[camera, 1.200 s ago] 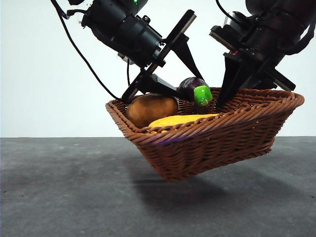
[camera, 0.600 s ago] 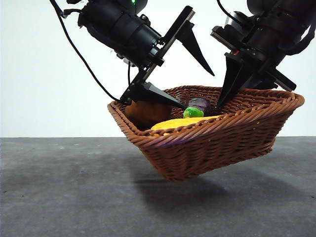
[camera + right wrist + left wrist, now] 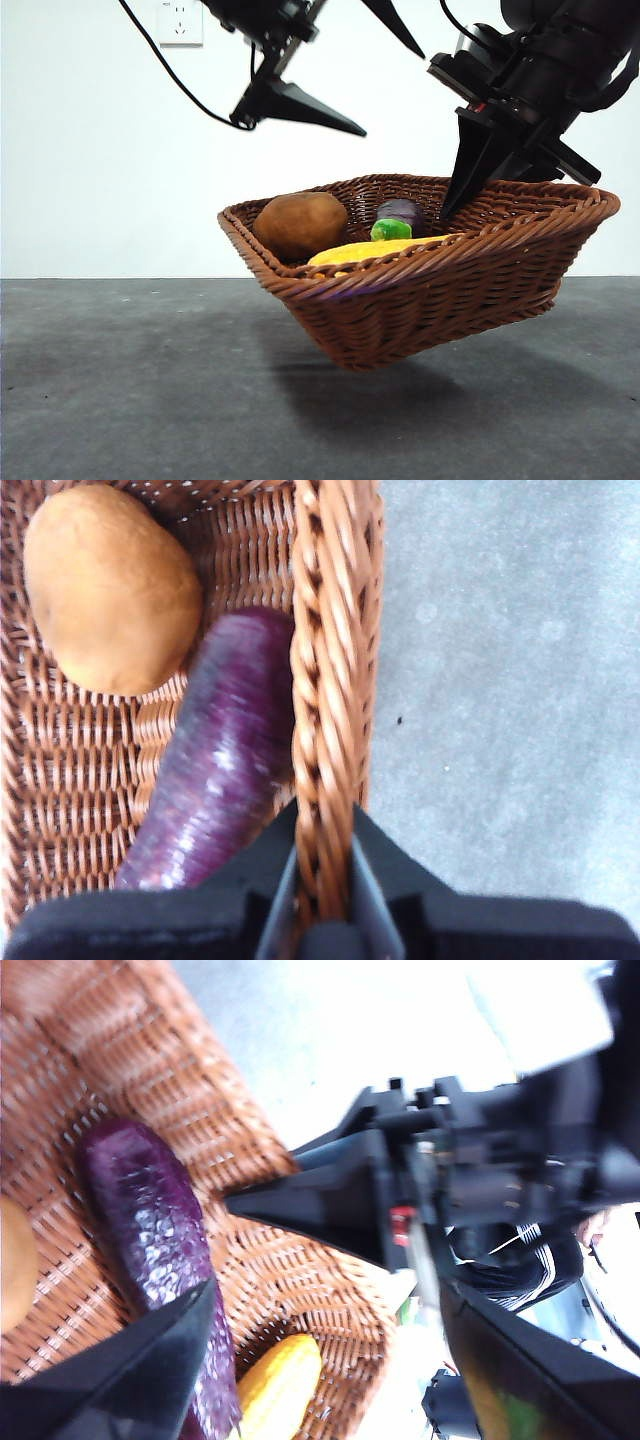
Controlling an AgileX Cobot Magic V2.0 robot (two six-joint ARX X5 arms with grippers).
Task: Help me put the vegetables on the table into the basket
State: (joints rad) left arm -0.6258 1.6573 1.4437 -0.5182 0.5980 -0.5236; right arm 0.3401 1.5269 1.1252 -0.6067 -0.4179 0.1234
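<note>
The brown wicker basket [image 3: 430, 290] hangs tilted above the dark grey table [image 3: 120, 380]. My right gripper [image 3: 455, 200] is shut on its braided rim [image 3: 322, 730]. Inside lie the brown potato [image 3: 300, 224], the yellow corn cob [image 3: 375, 250] and the purple eggplant [image 3: 402, 212] with its green stem toward the camera. The right wrist view shows the potato [image 3: 110, 590] and eggplant [image 3: 215, 780] side by side. My left gripper [image 3: 392, 94] is open and empty, high above the basket. Below its jaws, the left wrist view shows the eggplant [image 3: 150, 1240] and corn [image 3: 275, 1390].
A white wall with a socket [image 3: 180, 20] stands behind the table. The basket's shadow [image 3: 400, 395] falls on the table below it. The right arm's black body [image 3: 470, 1180] shows close by in the left wrist view.
My left gripper opened and let go of the eggplant, which dropped into the basket beside the potato. The left arm then rose up and away. The right gripper and basket stayed put.
</note>
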